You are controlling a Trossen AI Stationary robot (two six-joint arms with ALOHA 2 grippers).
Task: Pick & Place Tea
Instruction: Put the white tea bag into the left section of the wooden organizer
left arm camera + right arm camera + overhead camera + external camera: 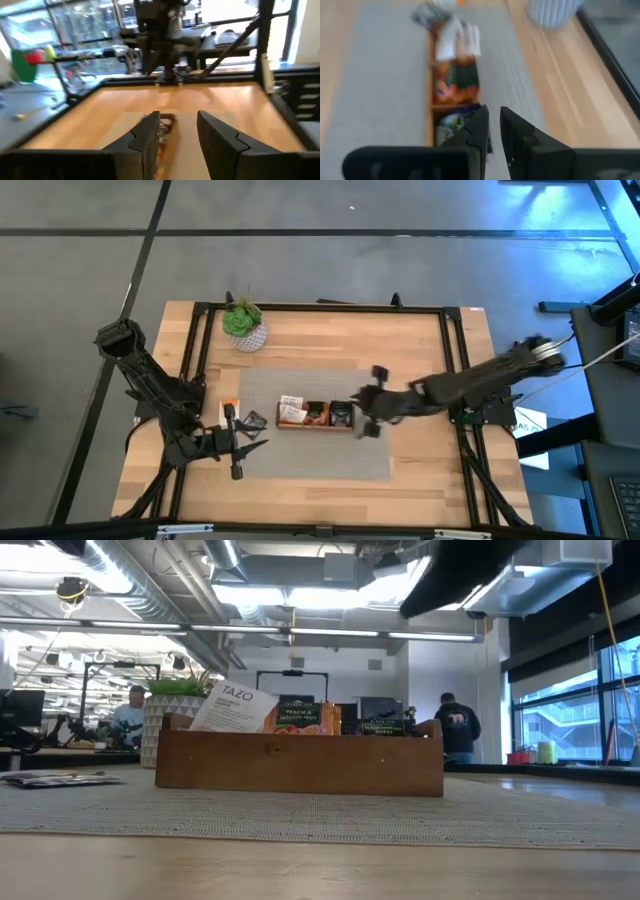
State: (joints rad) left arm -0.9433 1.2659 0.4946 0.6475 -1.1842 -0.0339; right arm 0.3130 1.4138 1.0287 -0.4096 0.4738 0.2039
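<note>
The tea lies as small flat sachets in the wooden tray on the grey mat: white ones at its left end, orange ones in the middle, dark ones at its right end. A dark sachet lies loose on the mat left of the tray. My right gripper hovers above the tray's right end, tipped down; its fingers stand a narrow gap apart with nothing between them. My left gripper is at the mat's near left, open and level, holding nothing.
A small green plant in a white pot stands at the table's far left. A small orange item lies at the mat's left edge. Black frame bars run along the table's sides. Bare mat lies near the front edge.
</note>
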